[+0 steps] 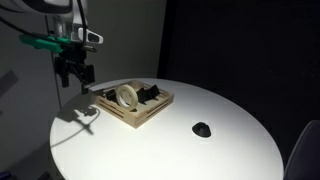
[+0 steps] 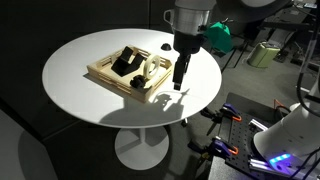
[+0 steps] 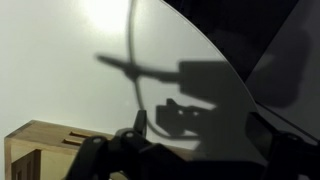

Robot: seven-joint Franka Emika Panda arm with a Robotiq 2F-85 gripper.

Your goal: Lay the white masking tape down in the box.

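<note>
The box (image 1: 138,117) is a shallow tan wooden tray on the round white table; it also shows in the other exterior view (image 2: 100,72) and its corner shows in the wrist view (image 3: 38,142). The white masking tape (image 1: 127,97) is inside it, tilted up on its edge next to black objects (image 1: 150,95); it appears in both exterior views (image 2: 148,72). My gripper (image 1: 76,78) hangs above the table beside the box, apart from the tape, open and empty (image 2: 178,80). In the wrist view its dark fingers and its shadow show.
A small dark lump (image 1: 202,129) lies on the table (image 1: 200,155) away from the box. The table (image 2: 200,95) edge curves close by the gripper. Green and other clutter stands beyond the table (image 2: 222,35).
</note>
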